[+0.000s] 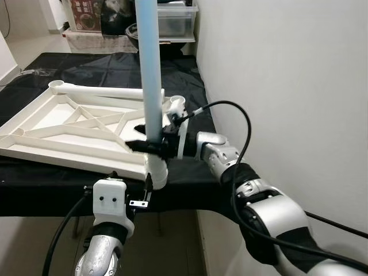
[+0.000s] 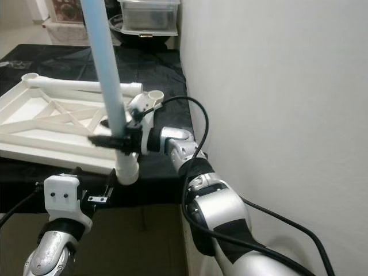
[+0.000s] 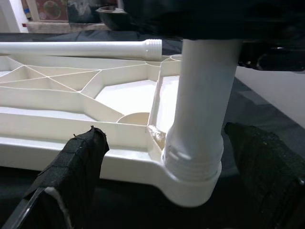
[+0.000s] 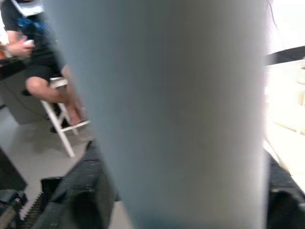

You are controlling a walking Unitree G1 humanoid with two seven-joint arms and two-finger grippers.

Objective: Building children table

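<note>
Black cloth: right hand grips upright leg in tabletop.

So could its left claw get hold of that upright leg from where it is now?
Probably yes. The left claw sits open just in front of the table edge, its fingers either side of the upright leg at its socket, nothing between; the right claw grips higher up.

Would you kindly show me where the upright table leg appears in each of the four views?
Left eye view: upright table leg at centre, gripped low by the right pincer.
Right eye view: left of centre.
Left wrist view: the white base in its corner socket.
Right wrist view: close, blurred, across the middle.
Shared landmark: the white tabletop.
</note>
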